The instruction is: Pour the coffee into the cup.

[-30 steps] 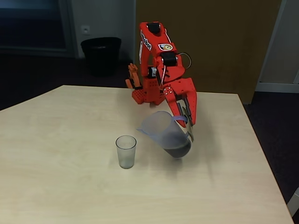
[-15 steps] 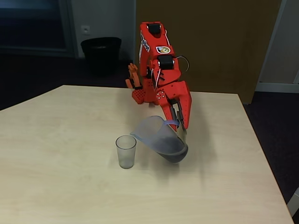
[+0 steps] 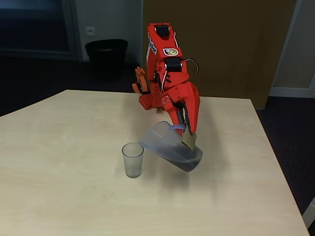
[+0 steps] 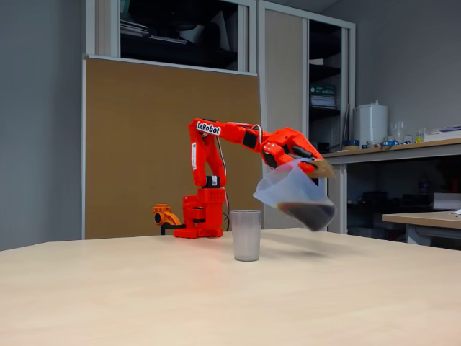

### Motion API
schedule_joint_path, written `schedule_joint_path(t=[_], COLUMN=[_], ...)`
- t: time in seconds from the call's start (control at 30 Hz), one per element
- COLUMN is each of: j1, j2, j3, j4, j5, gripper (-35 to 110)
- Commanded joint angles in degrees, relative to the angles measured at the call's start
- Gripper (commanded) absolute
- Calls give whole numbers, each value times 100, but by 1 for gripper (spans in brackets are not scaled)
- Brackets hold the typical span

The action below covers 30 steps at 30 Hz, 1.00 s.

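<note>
More tilt on jug (image 3: 170,147) than before

A pale wooden table (image 3: 64,196) is seen in both fixed views, its top lightly grained and glossy. In a fixed view, a black bin (image 3: 106,57) is set on the dark floor at 11 o'clock from the table's middle, below a white wall socket (image 3: 90,31). A brown board (image 3: 231,44) is stood behind the table at 12 o'clock, and a white door frame (image 3: 295,49) is found at 2 o'clock. In another fixed view, the same brown board (image 4: 144,137) is backed by glazed cabinets (image 4: 180,32), and a counter (image 4: 389,151) at 3 o'clock is loaded with a white canister (image 4: 371,124) and small items too blurred to be told.
</note>
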<state>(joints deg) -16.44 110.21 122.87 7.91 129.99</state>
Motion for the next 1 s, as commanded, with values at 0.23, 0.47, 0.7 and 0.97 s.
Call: schedule_joint_path(t=[0.23,0.47,0.7,0.97], j1=[97,158,185,167], j2=[0,-44,-97,-88], j3=[-387,-343,-264,-88], j4=[-378,-571,-800,-1046], j5=[422,519,756,1002], gripper=[0,0,0,0])
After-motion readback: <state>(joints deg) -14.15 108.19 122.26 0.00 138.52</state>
